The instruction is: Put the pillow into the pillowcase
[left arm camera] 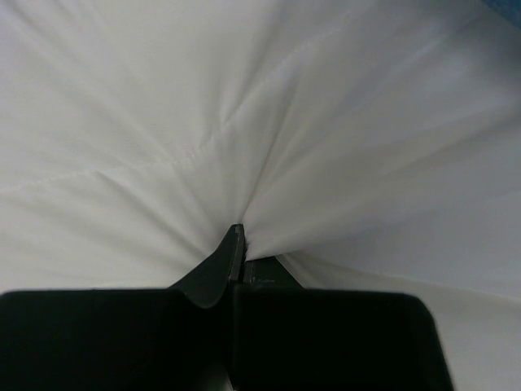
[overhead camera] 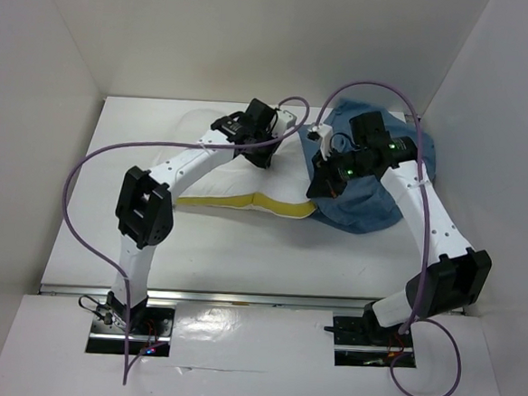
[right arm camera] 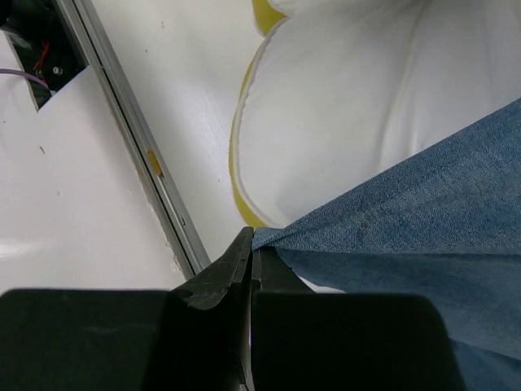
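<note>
though the pillowcase (overhead camera: 376,210) covers one end, the pillow (overhead camera: 267,180) lies mostly outside.

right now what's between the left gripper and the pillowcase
Only pillow: the left gripper is shut on its white fabric, which runs right to the pillowcase's edge, clearest in the top view.

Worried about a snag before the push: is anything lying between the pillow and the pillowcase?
Nothing visible does. The pillow meets the pillowcase directly, with no other object between them. The left gripper is shut on pillow fabric, the right gripper on the pillowcase's edge. Whether its mouth is open cannot be told.
</note>
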Tool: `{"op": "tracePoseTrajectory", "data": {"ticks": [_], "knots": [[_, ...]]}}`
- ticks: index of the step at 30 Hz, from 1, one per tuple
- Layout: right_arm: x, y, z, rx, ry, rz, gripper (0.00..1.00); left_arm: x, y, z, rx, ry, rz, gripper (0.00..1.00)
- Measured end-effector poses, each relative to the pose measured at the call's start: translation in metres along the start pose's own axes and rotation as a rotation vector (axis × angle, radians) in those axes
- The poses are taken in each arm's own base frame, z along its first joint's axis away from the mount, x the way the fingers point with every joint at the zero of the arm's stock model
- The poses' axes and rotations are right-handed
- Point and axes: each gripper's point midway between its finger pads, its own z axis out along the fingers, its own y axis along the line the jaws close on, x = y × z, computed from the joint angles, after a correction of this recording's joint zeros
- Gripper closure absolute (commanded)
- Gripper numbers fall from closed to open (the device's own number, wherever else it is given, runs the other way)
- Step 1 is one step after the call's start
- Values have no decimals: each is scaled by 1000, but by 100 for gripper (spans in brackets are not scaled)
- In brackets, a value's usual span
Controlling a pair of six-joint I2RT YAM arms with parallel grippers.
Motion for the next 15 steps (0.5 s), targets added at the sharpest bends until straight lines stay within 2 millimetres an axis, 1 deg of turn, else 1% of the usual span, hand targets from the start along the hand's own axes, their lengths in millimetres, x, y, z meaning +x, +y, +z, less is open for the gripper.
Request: {"op": "tracePoseTrajectory", "data": {"ticks": [6,15], "knots": [[3,4,6,-34,18,13,100,-6,16,8,-36,-9,-18,100],[2,13,12,-81,17,2,100,-16,70,6,-126,-36,-83,100]]}}
